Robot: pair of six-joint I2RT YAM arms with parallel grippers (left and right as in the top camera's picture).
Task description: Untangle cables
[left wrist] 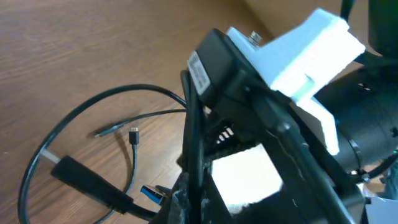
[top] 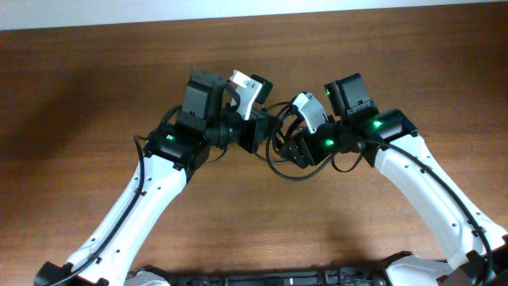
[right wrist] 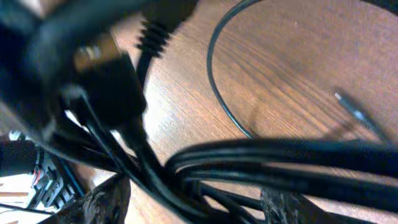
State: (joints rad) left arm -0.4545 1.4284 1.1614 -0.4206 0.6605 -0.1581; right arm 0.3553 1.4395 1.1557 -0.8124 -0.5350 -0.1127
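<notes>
Bundle of cables runs crosswise, long axis left-right, between parted fingers of my right pincer; blurred. Left pincer: grip unreadable, view blocked by the right pincer.

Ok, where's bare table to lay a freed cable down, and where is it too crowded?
Bare wood: the table left of the left arm, the stretch right of the right arm, the strip beyond both arms, and the wedge between them near the base. Crowded: the centre where both arms meet, over the looped cables.
</notes>
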